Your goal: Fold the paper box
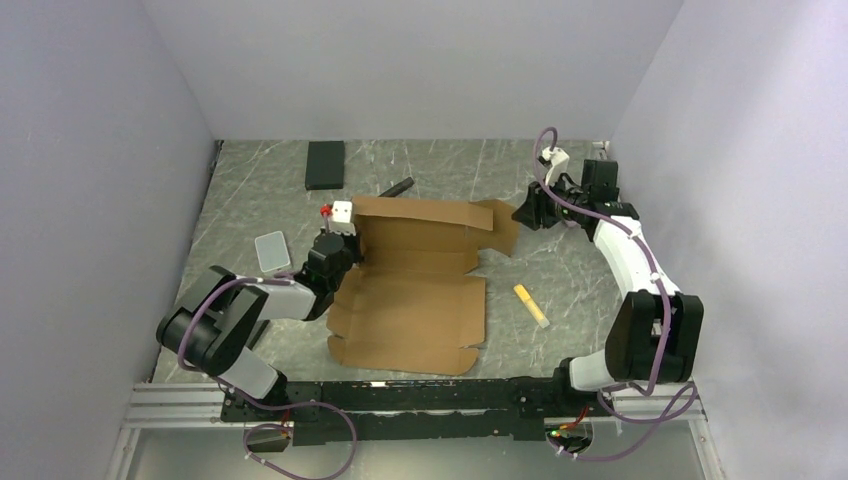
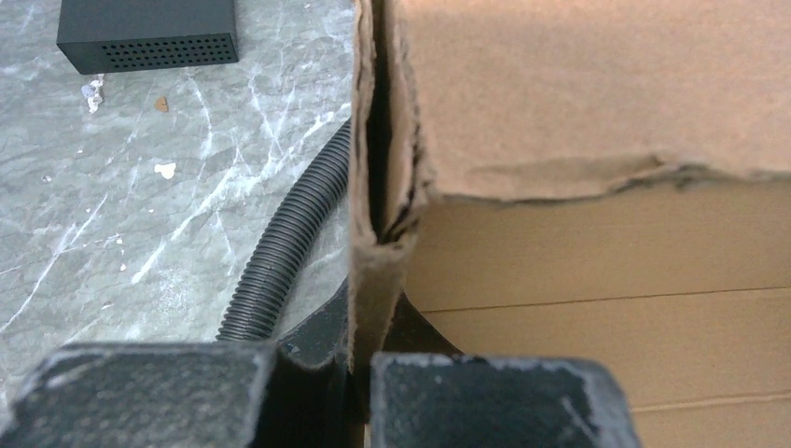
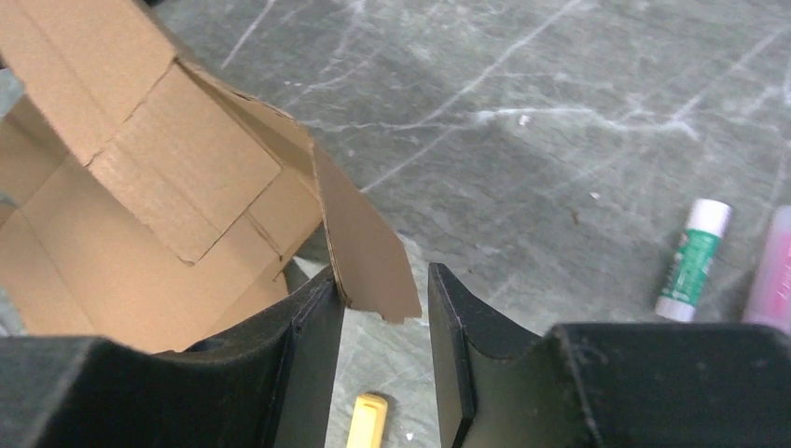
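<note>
The paper box (image 1: 415,290) is a brown cardboard sheet, its near part flat on the table and its far part raised with flaps standing. My left gripper (image 1: 337,243) is shut on the doubled left side wall (image 2: 373,280) of the box, which runs up between the pads. My right gripper (image 1: 527,215) is open at the box's far right corner; the tip of a side flap (image 3: 368,252) reaches between its fingers (image 3: 312,345), touching the left one and apart from the right.
A black flat block (image 1: 325,164) lies at the far left, also in the left wrist view (image 2: 147,35). A black marker (image 1: 396,187), a grey pad (image 1: 271,251), a yellow stick (image 1: 531,305), a glue stick (image 3: 692,259) and a corrugated hose (image 2: 280,247) lie around the box.
</note>
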Controlling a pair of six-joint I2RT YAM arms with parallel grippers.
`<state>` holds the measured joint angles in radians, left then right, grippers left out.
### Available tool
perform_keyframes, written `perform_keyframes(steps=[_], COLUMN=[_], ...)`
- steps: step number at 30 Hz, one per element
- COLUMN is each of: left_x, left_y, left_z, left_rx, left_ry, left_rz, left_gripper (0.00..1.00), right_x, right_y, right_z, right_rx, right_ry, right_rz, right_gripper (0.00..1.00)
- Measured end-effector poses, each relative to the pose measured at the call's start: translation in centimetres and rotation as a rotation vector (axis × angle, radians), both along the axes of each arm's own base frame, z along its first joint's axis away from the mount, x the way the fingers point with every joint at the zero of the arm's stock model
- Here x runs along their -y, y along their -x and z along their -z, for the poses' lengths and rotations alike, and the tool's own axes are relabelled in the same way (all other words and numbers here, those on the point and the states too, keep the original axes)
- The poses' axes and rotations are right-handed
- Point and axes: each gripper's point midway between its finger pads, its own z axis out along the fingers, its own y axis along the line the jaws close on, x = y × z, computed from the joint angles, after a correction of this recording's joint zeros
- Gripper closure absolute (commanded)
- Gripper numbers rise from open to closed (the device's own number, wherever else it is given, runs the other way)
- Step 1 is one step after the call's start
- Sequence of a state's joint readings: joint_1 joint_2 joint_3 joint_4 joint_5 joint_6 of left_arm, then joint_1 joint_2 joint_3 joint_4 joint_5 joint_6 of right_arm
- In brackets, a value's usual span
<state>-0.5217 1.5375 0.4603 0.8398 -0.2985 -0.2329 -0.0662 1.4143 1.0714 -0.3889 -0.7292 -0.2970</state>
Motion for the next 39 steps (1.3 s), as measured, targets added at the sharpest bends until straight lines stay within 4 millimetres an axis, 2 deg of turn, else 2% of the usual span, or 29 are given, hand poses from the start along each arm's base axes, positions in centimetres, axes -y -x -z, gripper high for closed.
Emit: perform_keyframes(steps=[4,7,11,15,19,24,26,33,39], left_x=[-0.1,-0.2,-0.4,-1.6,-2.1,-1.2,-1.3,-0.8,-0.6], left_y=[0.1,0.3,0.7,0.9,0.9,1.2,1.4,1.5,1.7], left_z=[0.0,0.0,0.0,0.1,0.1,-0.1,0.2,0.1,0.1], left_rx=[-0.003,-0.012,-0.033,-0.053,-0.069,-0.073,-0.079,-0.059,-0.053], left_ry=[0.009,0.015,0.026,0.020,0.015,0.025,0.020,0.013,0.006], left_rz=[-0.006,-0.011,-0.038,-0.118,-0.195,-0.212,-0.229,-0.250,-0.259], left_gripper=[1.00,1.00,1.00,1.00,1.00,1.00,1.00,1.00,1.00], right_x=[-1.2,-2.4,-3.9,-5.0,-6.6,-10.6,-11.1,-10.4,-10.9], right_y=[0.8,1.5,2.3,2.3,2.1,4.1,4.5,3.6,3.9], right_z=[0.3,0.6,1.2,1.4,0.7,0.1,0.3,0.8,1.4], right_rx=[-0.011,-0.012,-0.018,-0.014,0.014,0.032,0.029,0.024,-0.008], right_ry=[-0.036,-0.050,-0.037,0.004,0.025,0.013,0.017,0.045,0.019], right_rz=[-0.084,-0.144,-0.188,-0.177,-0.164,-0.277,-0.296,-0.232,-0.263], right_gripper=[0.59,0.73,1.00,1.00,1.00,1.00,1.00,1.00,0.64])
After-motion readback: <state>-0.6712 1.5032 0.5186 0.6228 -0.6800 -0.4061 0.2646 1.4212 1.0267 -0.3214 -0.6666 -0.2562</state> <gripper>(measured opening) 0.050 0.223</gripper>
